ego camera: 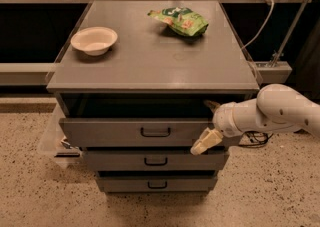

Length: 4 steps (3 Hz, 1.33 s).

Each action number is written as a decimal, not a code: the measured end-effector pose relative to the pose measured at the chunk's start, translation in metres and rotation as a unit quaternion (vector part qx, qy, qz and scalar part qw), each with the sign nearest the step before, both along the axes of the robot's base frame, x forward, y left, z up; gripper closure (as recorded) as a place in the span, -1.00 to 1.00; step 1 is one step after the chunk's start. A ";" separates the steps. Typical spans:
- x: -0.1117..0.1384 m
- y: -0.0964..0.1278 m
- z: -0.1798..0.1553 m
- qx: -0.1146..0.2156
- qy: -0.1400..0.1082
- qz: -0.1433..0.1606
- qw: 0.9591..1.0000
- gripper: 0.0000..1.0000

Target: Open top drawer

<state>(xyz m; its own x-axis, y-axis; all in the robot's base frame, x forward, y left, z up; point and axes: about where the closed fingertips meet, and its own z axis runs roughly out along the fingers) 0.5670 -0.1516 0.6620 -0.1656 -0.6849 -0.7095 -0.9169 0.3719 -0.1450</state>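
The top drawer [115, 132] is the widest grey front, with a small black loop handle [155, 132]. It stands pulled out a little from the cabinet, and its dark interior [140, 107] shows behind the front. My gripper [208, 123] is at the right end of this drawer front, on the white arm [270, 113] coming in from the right. One cream finger [205, 142] lies in front of the panel's lower right corner. The other fingertip [211, 104] shows above the panel's top edge. The gripper is open and well right of the handle.
Two narrower grey drawers, the middle one [155, 161] and the bottom one [157, 184], sit shut below. On the cabinet top [150, 66] are a white bowl [94, 40] and a green snack bag [180, 20]. A clear plastic bin [50, 138] stands at the left, cables [257, 138] at the right.
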 end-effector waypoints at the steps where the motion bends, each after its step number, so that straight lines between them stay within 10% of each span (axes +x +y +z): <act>1: 0.000 0.000 0.002 0.000 0.000 0.000 1.000 -1.00; 4: -0.024 -0.010 0.005 -0.008 0.035 0.010 0.999 -1.00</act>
